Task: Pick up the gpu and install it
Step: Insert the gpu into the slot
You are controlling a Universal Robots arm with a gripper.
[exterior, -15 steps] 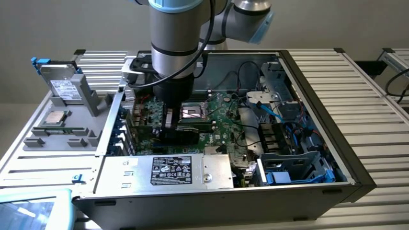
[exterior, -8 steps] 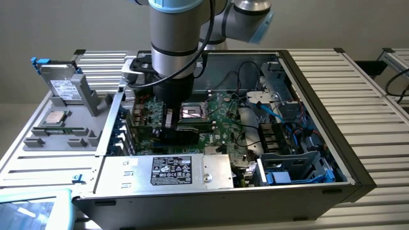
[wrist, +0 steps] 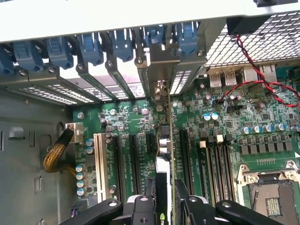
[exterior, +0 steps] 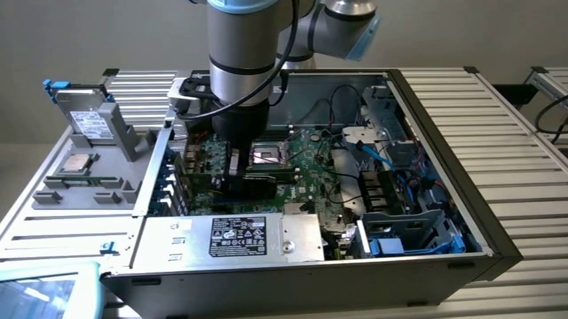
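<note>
Currently jaws of gripper (wrist: pixel 165 206) clench gpu (wrist: pixel 162 140) edge-on over motherboard (wrist: pixel 225 136) slot; should stay upright, bracket aligned with rear opening.

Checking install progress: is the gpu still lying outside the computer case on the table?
No, the gpu stands on edge over the motherboard slots inside the case, between the gripper fingers.

Gpu (wrist: pixel 165 154) edge-on, upright over motherboard slot (bracket toward case rear).

A plain grey wall (exterior: pixel 106 33) stands behind a ribbed metal table (exterior: pixel 515 126); the light is even.
</note>
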